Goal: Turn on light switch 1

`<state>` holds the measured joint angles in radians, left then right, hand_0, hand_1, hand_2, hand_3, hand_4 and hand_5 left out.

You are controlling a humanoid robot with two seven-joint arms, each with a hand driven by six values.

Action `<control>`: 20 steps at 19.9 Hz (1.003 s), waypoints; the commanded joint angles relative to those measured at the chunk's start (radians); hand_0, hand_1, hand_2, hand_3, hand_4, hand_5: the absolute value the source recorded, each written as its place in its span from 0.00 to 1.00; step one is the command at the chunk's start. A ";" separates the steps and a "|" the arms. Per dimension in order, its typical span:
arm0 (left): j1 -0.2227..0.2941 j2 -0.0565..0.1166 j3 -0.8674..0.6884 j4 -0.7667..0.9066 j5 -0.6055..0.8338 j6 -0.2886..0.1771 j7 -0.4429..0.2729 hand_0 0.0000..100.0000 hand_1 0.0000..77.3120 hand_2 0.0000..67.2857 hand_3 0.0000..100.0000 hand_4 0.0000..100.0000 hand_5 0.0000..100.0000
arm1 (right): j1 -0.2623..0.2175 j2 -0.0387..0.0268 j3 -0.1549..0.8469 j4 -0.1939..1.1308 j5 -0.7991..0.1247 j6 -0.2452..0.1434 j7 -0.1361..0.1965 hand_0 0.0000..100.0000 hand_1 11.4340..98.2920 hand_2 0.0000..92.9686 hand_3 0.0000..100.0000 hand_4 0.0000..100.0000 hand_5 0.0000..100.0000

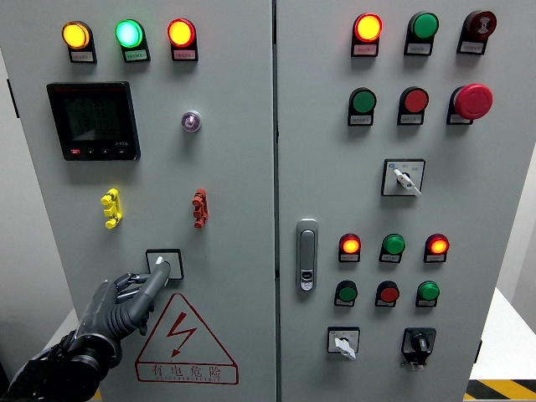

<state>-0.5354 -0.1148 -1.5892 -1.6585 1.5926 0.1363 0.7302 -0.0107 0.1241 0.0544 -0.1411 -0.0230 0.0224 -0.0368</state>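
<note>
Switch 1 (164, 265) I take to be the small rotary selector on the left door, low down, just above the warning triangle (186, 339); you cannot read any number on it from here, so this is a judgement. It sits on a grey cabinet (251, 209) with two doors. On the left door you see three lit lamps (128, 33) at the top, a meter (92, 120) under them, and a yellow (111, 208) and a red (199, 208) lever in the middle. The right door carries many lamps and buttons, a handle (307, 254) and three more selectors; leave these alone.

Your left hand (126, 300) comes from the lower left. Its forefinger (157, 277) is stretched out with the tip touching the knob or very close to it, while the other fingers are half curled and grip nothing. The right hand is not visible.

To do this step well, one finger is probably not enough, because such a knob needs to be turned. Bring the thumb to the other side of the knob, pinch it lightly, then rotate the wrist slowly. Keep the hand low, so that you do not touch the red lever above.
</note>
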 commanded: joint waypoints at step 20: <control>-0.018 0.001 0.002 0.008 0.000 -0.001 0.006 0.10 0.60 0.73 0.95 1.00 0.96 | 0.000 0.0002 0.001 0.000 0.000 -0.001 0.000 0.00 0.09 0.00 0.20 0.19 0.11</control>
<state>-0.5532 -0.1135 -1.5892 -1.6529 1.5922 0.1350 0.7357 -0.0107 0.1239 0.0543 -0.1411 -0.0230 0.0218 -0.0368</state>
